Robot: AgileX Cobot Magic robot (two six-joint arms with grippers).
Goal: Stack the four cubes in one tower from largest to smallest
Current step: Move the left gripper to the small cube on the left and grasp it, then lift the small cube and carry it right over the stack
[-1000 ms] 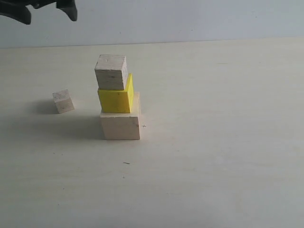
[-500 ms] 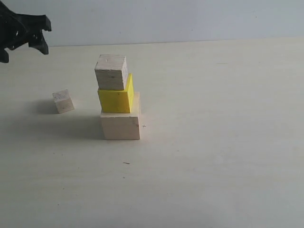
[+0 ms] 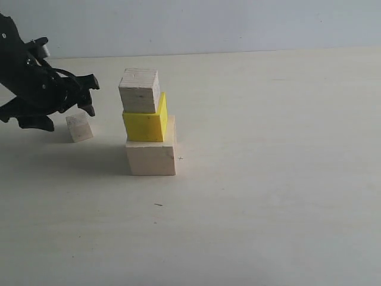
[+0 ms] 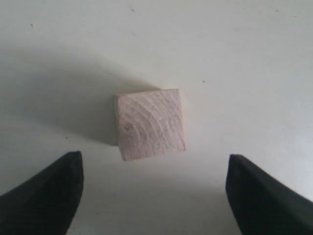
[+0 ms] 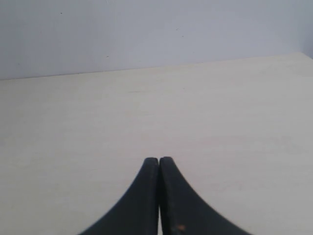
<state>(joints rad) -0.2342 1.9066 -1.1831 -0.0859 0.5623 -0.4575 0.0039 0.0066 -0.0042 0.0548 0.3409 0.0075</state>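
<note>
Left wrist view — smallest cube [image 4: 150, 124] awaiting pickup

Left gripper [image 4: 154, 164] was spread wide over it, touching nothing; the cube lay on the table [image 3: 268, 179] near the stack [image 3: 149, 143]. That stack stood three high — big wood cube [image 3: 150, 158], yellow cube [image 3: 144, 126], middle wood cube [image 3: 139, 91]. Next, I judged, the fingers had to drop around the cube, close, and lift it above the stack. Right gripper [image 5: 159, 161] was pinched shut, empty. No writing was readable.
</note>
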